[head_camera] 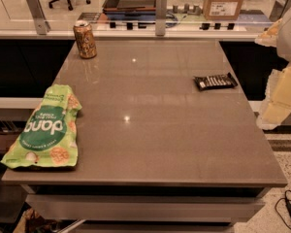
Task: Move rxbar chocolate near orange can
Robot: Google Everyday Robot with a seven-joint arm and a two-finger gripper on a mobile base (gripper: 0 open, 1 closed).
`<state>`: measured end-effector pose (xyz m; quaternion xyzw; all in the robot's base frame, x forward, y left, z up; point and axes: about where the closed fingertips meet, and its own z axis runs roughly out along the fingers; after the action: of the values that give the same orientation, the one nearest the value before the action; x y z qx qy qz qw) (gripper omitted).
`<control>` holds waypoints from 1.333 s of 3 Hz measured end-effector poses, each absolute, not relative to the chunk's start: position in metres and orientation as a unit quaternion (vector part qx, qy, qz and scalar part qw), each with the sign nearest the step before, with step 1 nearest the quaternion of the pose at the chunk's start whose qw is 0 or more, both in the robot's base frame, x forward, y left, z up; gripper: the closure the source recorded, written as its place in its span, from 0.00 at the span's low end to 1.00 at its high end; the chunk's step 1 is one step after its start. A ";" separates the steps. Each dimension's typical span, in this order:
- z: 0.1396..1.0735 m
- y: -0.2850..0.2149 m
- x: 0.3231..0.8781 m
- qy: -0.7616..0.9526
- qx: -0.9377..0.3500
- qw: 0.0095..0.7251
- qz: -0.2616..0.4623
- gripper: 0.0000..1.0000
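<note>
Camera view: the arm (287,38) was seen at the right edge of the frame, beyond the right side of the table (160,130). Its pale segments were stacked roughly upright and partly cut off by the frame border. The end effector (272,114) was taken to be the lowest pale part, hung just off the table's right edge, above the level of the rxbar chocolate (215,81). How far it was opened could not be told, and nothing was seen in its hold. The rxbar chocolate was laid flat on the table near the right edge, apart from the end effector. The orange can (85,40) was stood upright at the far left corner, well apart from the bar. A green snack bag (47,128) was laid flat at the near left edge.
</note>
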<state>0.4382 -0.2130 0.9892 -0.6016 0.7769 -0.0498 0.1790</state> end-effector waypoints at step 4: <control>1.005 -0.243 0.492 0.749 -0.608 0.262 -0.030 0.00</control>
<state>0.4923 -0.2434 1.0053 -0.6084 0.7485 -0.0302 0.2620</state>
